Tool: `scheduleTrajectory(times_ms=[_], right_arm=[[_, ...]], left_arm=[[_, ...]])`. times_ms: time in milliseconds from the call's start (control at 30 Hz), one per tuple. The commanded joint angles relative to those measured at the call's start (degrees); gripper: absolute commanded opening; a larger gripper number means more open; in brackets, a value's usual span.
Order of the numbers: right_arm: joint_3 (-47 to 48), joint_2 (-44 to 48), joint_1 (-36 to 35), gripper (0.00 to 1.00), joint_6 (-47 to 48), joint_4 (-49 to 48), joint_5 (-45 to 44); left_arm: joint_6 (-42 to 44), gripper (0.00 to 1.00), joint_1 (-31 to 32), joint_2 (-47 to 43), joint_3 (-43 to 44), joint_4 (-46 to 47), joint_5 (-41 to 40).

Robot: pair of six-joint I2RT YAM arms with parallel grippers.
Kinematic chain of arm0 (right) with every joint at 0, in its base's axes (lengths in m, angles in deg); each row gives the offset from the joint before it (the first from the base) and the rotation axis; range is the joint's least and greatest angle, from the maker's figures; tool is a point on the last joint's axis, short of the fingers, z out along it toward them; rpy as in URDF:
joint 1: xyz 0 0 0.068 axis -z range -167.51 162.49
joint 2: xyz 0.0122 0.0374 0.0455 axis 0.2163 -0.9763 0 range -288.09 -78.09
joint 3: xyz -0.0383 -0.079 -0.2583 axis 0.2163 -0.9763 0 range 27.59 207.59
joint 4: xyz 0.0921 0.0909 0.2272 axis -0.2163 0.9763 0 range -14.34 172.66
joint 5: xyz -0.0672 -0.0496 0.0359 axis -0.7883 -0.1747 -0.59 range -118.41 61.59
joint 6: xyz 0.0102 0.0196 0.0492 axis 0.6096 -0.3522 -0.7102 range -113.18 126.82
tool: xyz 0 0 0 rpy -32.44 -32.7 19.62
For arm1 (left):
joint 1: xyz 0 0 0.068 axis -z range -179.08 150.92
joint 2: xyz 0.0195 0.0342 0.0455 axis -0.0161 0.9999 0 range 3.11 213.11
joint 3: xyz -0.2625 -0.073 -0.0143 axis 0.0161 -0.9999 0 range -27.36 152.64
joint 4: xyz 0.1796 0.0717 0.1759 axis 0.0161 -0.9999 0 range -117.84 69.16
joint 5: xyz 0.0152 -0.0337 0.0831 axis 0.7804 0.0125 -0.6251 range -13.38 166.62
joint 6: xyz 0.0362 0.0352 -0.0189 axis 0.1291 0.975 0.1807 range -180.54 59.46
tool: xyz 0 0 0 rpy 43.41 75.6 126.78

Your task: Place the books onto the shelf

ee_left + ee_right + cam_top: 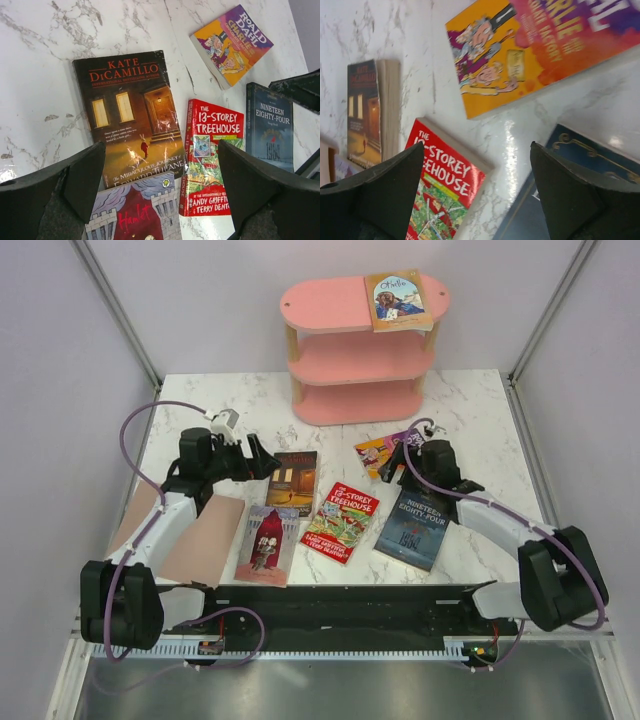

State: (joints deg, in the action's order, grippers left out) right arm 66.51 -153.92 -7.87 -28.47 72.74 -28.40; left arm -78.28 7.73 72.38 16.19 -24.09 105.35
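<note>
Left tool (161,150), jaws wide & empty, hangs over the dark brown book (127,110), which is flat on the counter (40,75); the shelf (320,305) is well beyond. Right tool (477,147) is also open, nothing held. Tip an edge up, then pinch the spine.

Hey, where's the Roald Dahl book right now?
The Dahl book lies flat on the table, right of centre in the top view, between the shelf and the red Treehouse book.
</note>
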Motion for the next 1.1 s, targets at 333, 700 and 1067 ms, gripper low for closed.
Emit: scheduleTrajectory(times_ms=[333, 700, 1067], right_arm=[[16.6, -16.3, -16.7, 0.93, -10.0, -8.6, 17.5], [14.4, -23.7, -25.5, 0.81, -20.3, -18.0, 24.8], [14.9, -27.8, -30.3, 0.78, -21.8, -16.3, 24.4]], left_arm=[[-4.4, 1.0, -0.2, 12.2, 7.2, -16.3, -9.2], [-10.9, 0.99, -0.2, 8.0, 1.7, -21.4, -6.7], [-14.0, 1.0, -0.2, 5.7, -4.3, -22.6, -6.6]])
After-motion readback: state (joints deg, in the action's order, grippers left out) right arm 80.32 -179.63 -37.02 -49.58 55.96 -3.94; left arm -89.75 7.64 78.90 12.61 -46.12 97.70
